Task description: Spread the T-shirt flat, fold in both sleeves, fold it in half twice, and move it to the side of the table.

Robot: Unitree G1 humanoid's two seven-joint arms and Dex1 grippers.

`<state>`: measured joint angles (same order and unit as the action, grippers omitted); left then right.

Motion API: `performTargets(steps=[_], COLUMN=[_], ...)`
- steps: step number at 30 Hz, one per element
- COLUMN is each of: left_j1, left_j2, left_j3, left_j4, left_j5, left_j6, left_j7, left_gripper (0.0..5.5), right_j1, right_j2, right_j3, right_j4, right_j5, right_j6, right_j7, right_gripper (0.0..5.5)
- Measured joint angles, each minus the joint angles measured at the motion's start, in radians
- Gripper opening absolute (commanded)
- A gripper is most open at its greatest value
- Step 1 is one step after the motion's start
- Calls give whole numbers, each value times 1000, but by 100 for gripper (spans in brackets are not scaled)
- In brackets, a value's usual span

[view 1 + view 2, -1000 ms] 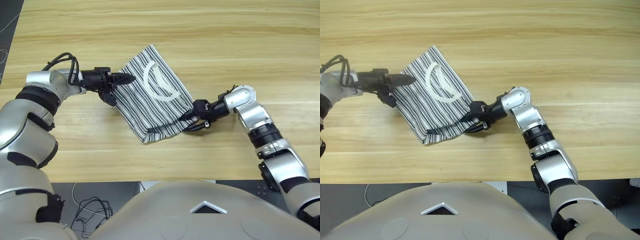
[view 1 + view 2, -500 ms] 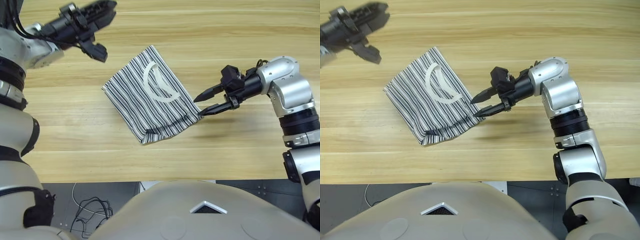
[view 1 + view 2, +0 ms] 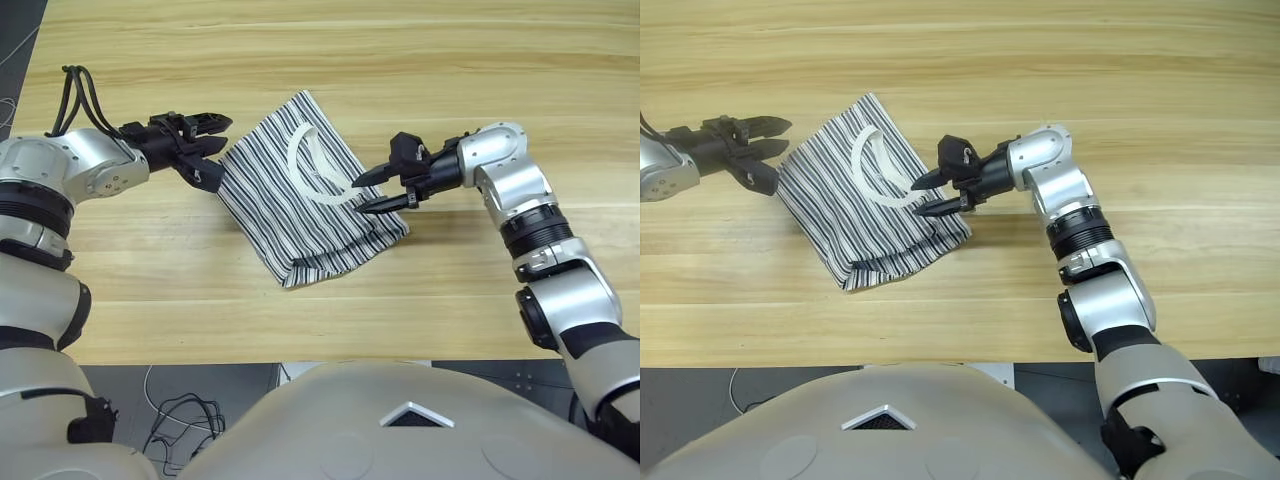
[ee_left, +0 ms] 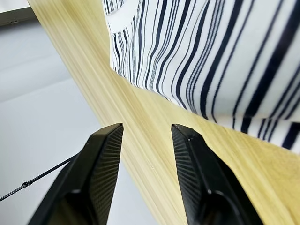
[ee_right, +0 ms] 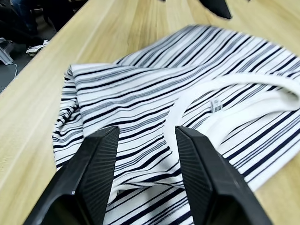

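Observation:
A striped black-and-white T-shirt (image 3: 300, 205) lies folded into a compact slanted rectangle mid-table, its white collar (image 3: 312, 170) facing up. My left gripper (image 3: 222, 135) is open, low at the shirt's left edge, with nothing between its fingers; in the left wrist view its fingers (image 4: 105, 159) frame bare wood just short of the cloth (image 4: 211, 56). My right gripper (image 3: 360, 196) is open too, hovering over the shirt's right part beside the collar. From the right wrist view its fingers (image 5: 101, 168) straddle striped fabric (image 5: 140, 89) without holding it.
The wooden table (image 3: 480, 80) stretches wide on all sides of the shirt. Its front edge (image 3: 200, 362) runs close to my body, with cables (image 3: 185, 415) on the floor below. Dark floor shows past the table's far left corner (image 3: 15, 40).
The left gripper has come down from the far left back to the shirt's left edge. The right gripper has moved left, from beside the shirt's right corner to over it. The shirt stayed put.

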<state>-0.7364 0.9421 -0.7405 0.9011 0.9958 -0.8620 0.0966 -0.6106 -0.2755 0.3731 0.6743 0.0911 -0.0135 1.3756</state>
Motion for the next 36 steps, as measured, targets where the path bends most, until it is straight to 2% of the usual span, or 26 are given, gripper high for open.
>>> performTargets(steps=[7,10,15,21,28,31,36], left_j1=[9,23,53,193,257,208,57], left_j2=[-16,-11,42,60,38,17,-46], left_j3=[16,57,151,190,185,139,-8], left_j4=[-40,-131,-325,-454,-339,-221,-83], left_j5=[28,-3,-84,-149,-113,11,253], left_j6=[41,38,41,55,74,98,147], left_j7=[-17,-32,-138,-280,-312,-220,-41], left_gripper=[191,191,191,191,191,191,191], right_j1=[-13,-23,-31,-34,-34,-29,24], right_j2=[0,-1,-1,-1,0,-5,-22], right_j3=[13,12,8,2,1,6,52], right_j4=[150,182,205,214,208,180,72], right_j5=[-92,-107,-125,-129,-131,-131,-138], right_j6=[-118,-146,-178,-181,-180,-178,-145], right_j7=[-37,-38,-38,-36,-31,-3,71], right_gripper=[220,220,220,220,220,220,220])
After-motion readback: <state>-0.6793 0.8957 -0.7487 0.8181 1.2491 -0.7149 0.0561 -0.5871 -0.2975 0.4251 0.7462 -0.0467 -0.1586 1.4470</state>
